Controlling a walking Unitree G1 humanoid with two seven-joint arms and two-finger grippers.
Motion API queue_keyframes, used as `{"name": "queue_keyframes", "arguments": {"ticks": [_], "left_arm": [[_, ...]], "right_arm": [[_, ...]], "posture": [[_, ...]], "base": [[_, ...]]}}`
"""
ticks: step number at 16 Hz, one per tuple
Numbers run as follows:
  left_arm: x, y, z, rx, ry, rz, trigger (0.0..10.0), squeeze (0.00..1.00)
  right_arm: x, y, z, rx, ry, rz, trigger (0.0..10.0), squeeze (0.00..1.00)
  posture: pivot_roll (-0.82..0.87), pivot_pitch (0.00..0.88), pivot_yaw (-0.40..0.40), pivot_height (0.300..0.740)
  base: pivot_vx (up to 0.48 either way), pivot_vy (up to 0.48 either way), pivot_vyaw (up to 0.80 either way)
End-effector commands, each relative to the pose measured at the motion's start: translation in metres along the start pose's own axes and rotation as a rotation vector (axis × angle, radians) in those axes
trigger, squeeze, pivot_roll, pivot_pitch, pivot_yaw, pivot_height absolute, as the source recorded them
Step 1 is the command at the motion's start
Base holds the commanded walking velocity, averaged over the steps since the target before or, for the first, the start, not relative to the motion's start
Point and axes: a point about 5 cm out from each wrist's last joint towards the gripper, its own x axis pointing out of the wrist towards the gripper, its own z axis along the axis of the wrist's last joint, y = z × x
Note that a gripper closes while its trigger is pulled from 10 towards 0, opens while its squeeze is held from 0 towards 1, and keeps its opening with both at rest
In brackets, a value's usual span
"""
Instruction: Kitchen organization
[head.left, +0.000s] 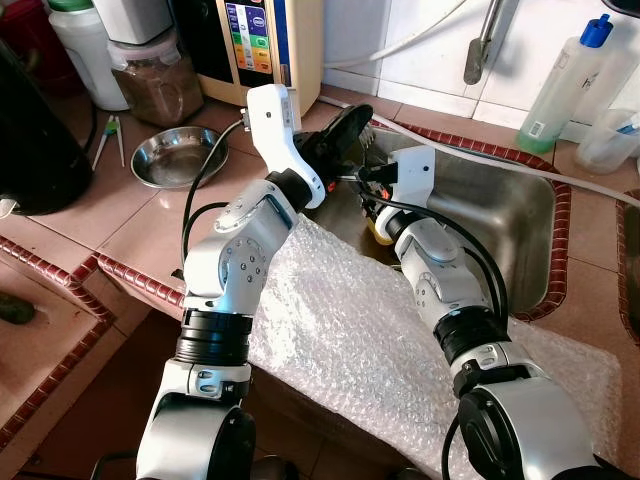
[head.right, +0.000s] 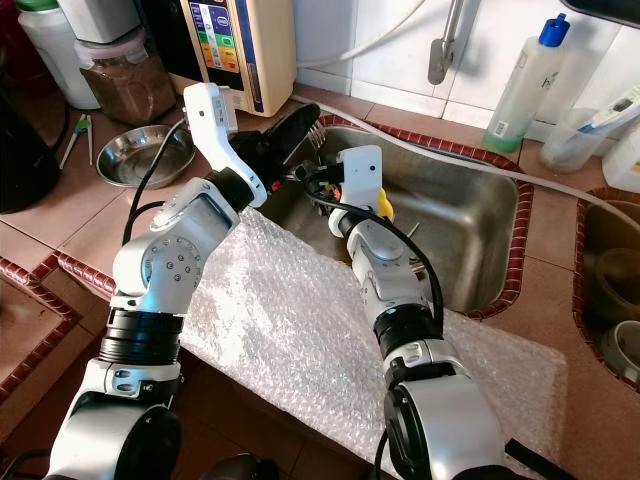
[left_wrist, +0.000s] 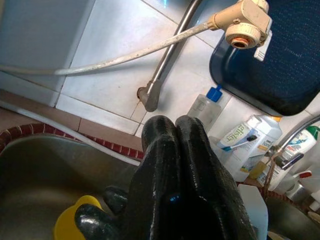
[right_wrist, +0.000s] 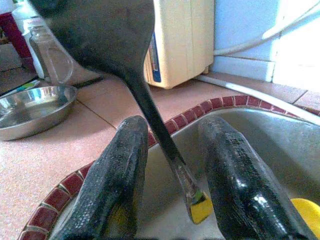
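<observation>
No legible text; bottle (left_wrist: 235, 145) label too blurred

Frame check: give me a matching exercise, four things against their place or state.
Things:
1. left pincer
2. right pincer
3. steel bowl
4. bubble wrap

Place or state:
A. open, fingers either side of a thin dark handle
B. on the counter left of the sink
C. shut, over the sink
D. spread over the counter edge under both arms

Pairs: 1-C, 2-A, 3-B, 4-D

Sink (head.left: 520, 215): brushed steel, dull sheen. Bowl (head.left: 178, 156): polished steel, glossy. Counter (head.left: 110, 215): speckled pink tile, smooth. Sheet (head.left: 340, 320): clear plastic bubble wrap, bumpy. Right gripper (right_wrist: 172, 170) fingers (right_wrist: 117, 170): black, textured, slightly glossy
</observation>
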Motion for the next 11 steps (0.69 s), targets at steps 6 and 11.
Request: {"name": "queue_keyframes", "arguments": {"ticks": [6, 11], "left_arm": [[-0.0002, -0.0031, 0.0021, 0.007, -0.008, -0.004, 0.0, 0.0], [-0.0011, -0.0018, 0.0016, 0.014, -0.006, -0.001, 0.0, 0.0]], "right_arm": [[0.0012, -0.0064, 0.003, 0.009, -0.018, -0.032, 0.0, 0.0], [0.0015, -0.009, 0.0033, 0.011, -0.02, -0.046, 0.0, 0.0]], "posture": [[0.02, 0.108, 0.039, 0.74], [0.02, 0.106, 0.038, 0.74]], "base": [[0.0, 0.0, 0.0], [0.0, 0.0, 0.0]]}}
